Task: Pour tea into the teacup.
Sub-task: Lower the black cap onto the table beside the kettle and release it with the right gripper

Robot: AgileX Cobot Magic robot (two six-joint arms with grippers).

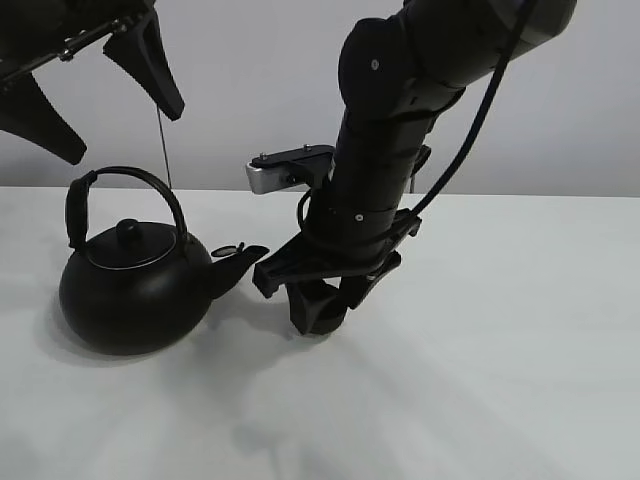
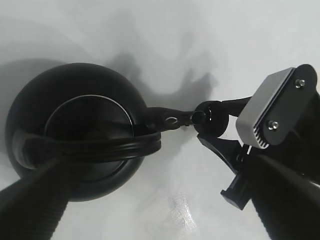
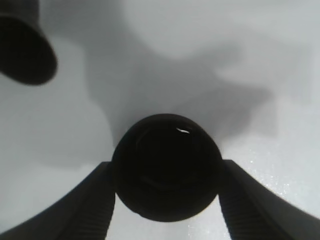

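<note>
The black kettle [image 1: 130,290] with an arched handle stands on the white table [image 1: 500,330] at the left, its spout pointing right. It also shows in the left wrist view [image 2: 75,130]. The small matte-black teacup [image 3: 166,167] sits between the fingers of my right gripper [image 3: 166,172], which is shut on its sides. In the high view, the right gripper [image 1: 318,312] holds the teacup [image 1: 322,318] low, just right of the spout tip; I cannot tell whether the cup touches the table. The teacup also shows in the left wrist view [image 2: 212,119]. My left gripper [image 1: 122,132] is open and empty, high above the kettle handle.
The right arm's grey wrist camera [image 1: 270,178] juts out left above the spout. A dark rounded shape [image 3: 25,50] lies near the cup in the right wrist view. A pale wall runs behind the table's far edge.
</note>
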